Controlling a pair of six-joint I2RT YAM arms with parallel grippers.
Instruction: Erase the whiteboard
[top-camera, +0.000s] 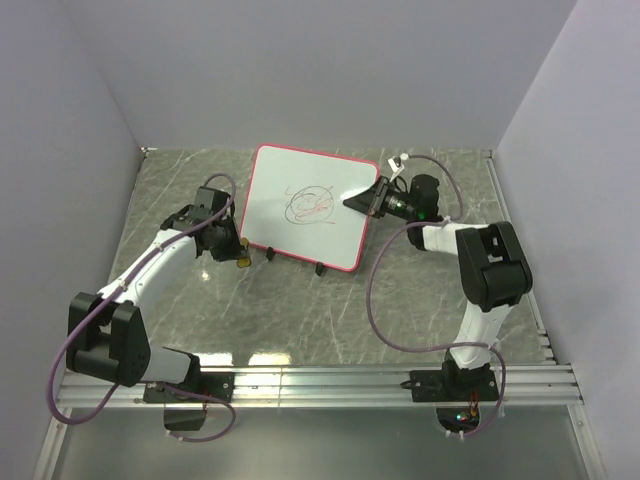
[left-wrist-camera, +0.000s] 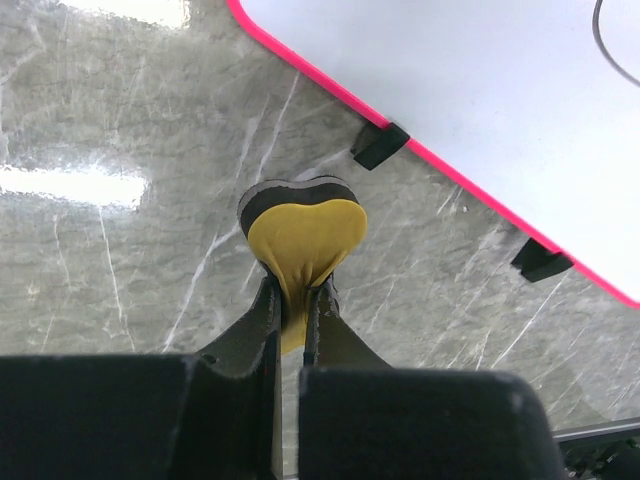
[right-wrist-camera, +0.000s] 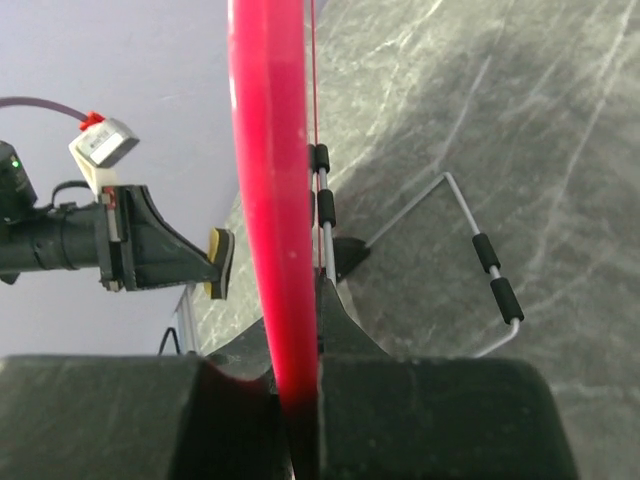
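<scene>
Whiteboard (top-camera: 283, 215) stood propped at a tilt at the centre of the overhead view, red and dark scribbles (top-camera: 310, 203) not yet wiped from its face. Right gripper (top-camera: 362, 200) was clamped on the pink-red frame at the board's right edge, jaws pressed tight on the thin rim. Left gripper (left-wrist-camera: 295, 300) pinched a yellow heart-shaped eraser (left-wrist-camera: 303, 235) by the board's lower-left corner, near but apart from the frame and one black foot (left-wrist-camera: 380, 145). The eraser was held clear of the marble-patterned table (top-camera: 290, 310). The board looked light, thin and stiff, its glossy face likely slippery. Leaning on a wire stand (right-wrist-camera: 480, 260), it would probably tip or skid under a wipe, so the rim was the sound place to hold.
</scene>
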